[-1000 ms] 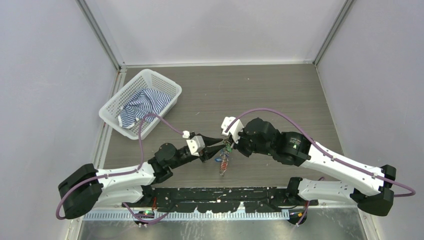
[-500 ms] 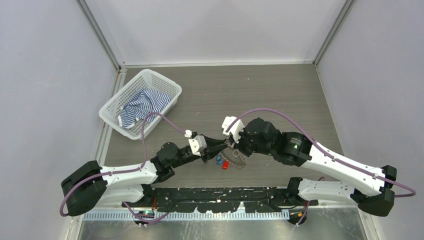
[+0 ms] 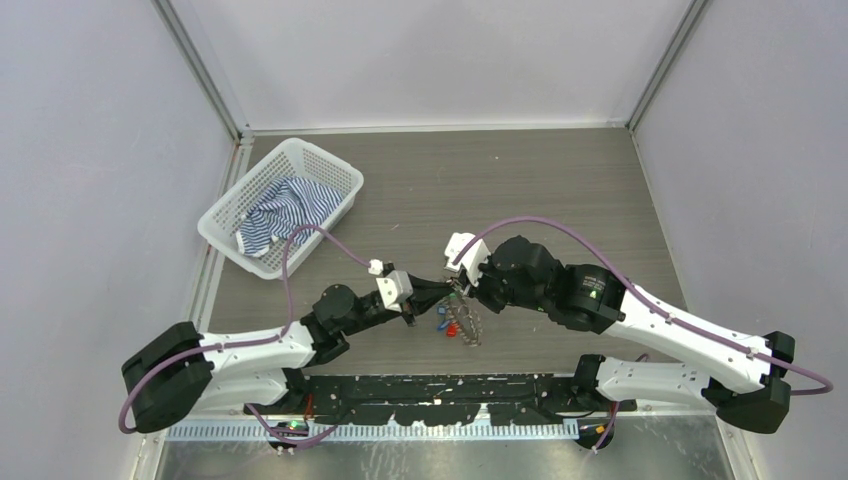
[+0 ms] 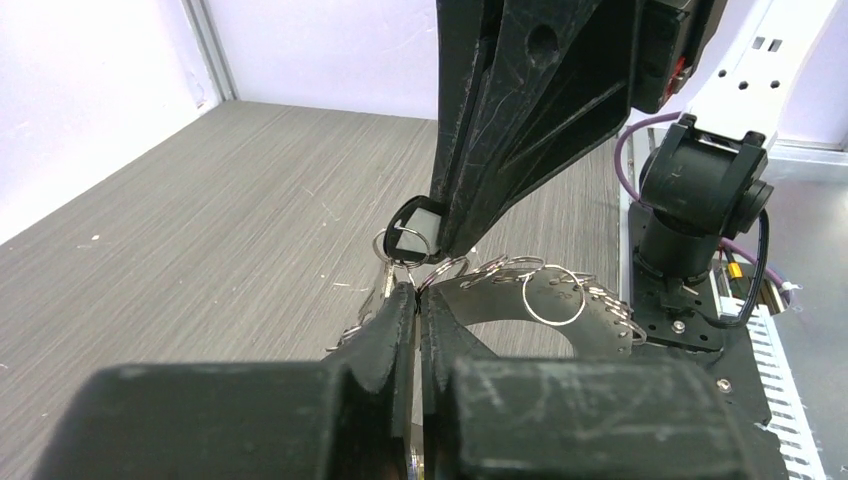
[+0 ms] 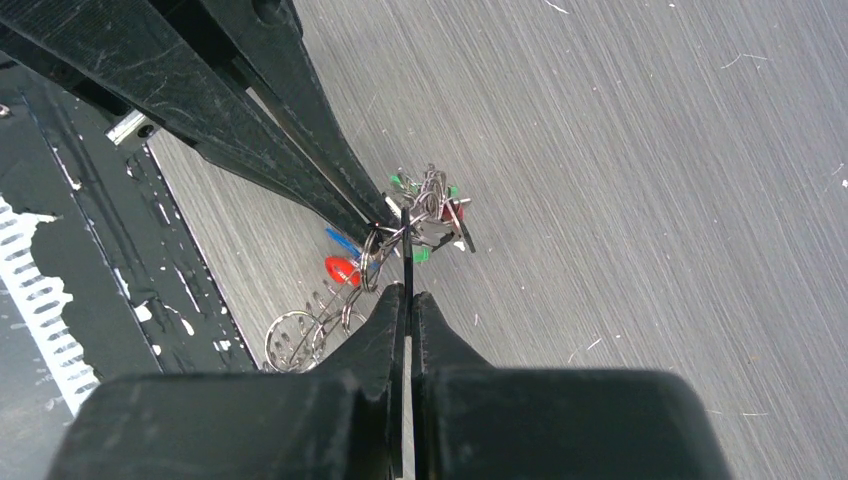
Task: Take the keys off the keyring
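The keys (image 3: 447, 322) and the keyring (image 3: 470, 328) hang together close to the near edge of the tabletop (image 3: 560, 190), about midway along it. The arms' black base rail (image 3: 450, 385) lies just beside them on that side. Bare tabletop runs from the bunch towards the far edge and the right edge.

From above, the bunch's long axis runs far to near, slanting a little to the right. The red and blue tags are along its left side and the jagged keyring at the near end. Whether the keyring touches the tabletop cannot be told.

The right gripper (image 5: 408, 292) is clamped on a thin key seen edge-on, and the left wrist view shows a black key head at its tip. The left gripper (image 4: 415, 295) meets it from the left. Its jaws are drawn to a narrow slit at the wire loops of the bunch, and what lies between them cannot be made out.

Well apart, at the far left corner, a white basket (image 3: 222, 215) holds a striped cloth (image 3: 285, 210).
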